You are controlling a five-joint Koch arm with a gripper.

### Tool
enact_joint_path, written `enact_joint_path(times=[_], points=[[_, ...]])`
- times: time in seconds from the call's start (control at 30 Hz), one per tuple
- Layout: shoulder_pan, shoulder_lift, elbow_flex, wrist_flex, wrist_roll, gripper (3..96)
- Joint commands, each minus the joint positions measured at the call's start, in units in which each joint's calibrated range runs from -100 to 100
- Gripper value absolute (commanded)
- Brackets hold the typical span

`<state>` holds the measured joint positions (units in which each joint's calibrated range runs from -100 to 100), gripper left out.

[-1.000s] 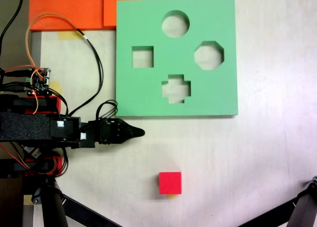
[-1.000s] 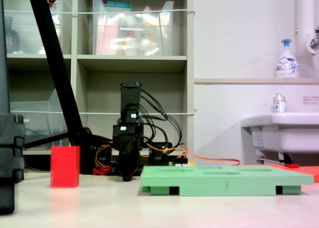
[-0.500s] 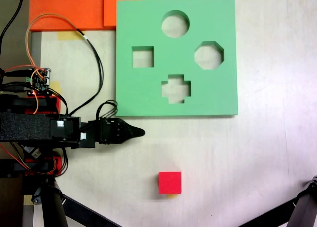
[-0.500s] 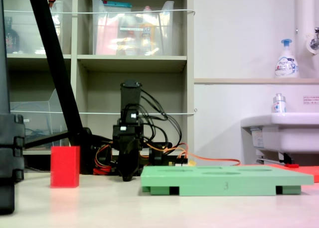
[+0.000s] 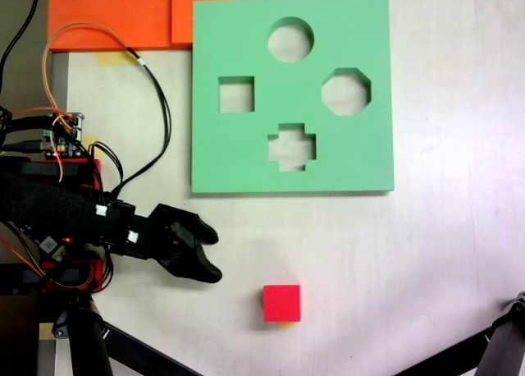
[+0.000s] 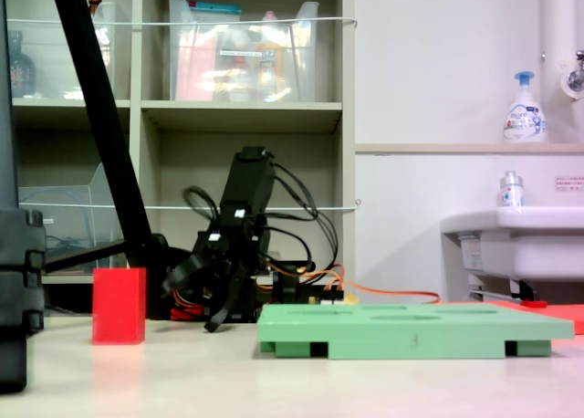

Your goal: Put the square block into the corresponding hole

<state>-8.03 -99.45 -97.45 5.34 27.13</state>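
In the first exterior view the claw (image 5: pixel 207 253) is spread and empty, apart from the red square block (image 5: pixel 281 303), which sits on the bench (image 5: pixel 426 269) below the green foam board (image 5: pixel 246 158) with its square hole (image 5: pixel 236 94). In the second exterior view the block (image 6: pixel 119 306) stands left of the low, tilted claw (image 6: pixel 196 295).

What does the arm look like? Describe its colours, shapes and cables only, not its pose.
The arm is matte black, built from blocky segments, and ends in a black gripper with two tapered, rounded-tip fingers. Small white labels sit on the segment before the wrist. Black cables and thin orange wires loop from its base, where red parts and a small circuit board show.
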Motion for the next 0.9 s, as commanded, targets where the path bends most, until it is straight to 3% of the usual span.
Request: enact_joint_path(times=[0.03, 0.4, 0.73, 0.8, 0.9], points=[[-1.61, -0.55, 11.41, -22.33, 8.11, 47.9], [-2.83, -0.55, 51.89, -67.97, 14.11, 51.1], [-4.40, 3.22, 69.54, -73.37, 13.43, 53.0], [-4.40, 4.34, 69.84, -71.25, 13.33, 56.6], [-4.40, 11.04, 73.72, -70.77, 13.38, 69.3]])
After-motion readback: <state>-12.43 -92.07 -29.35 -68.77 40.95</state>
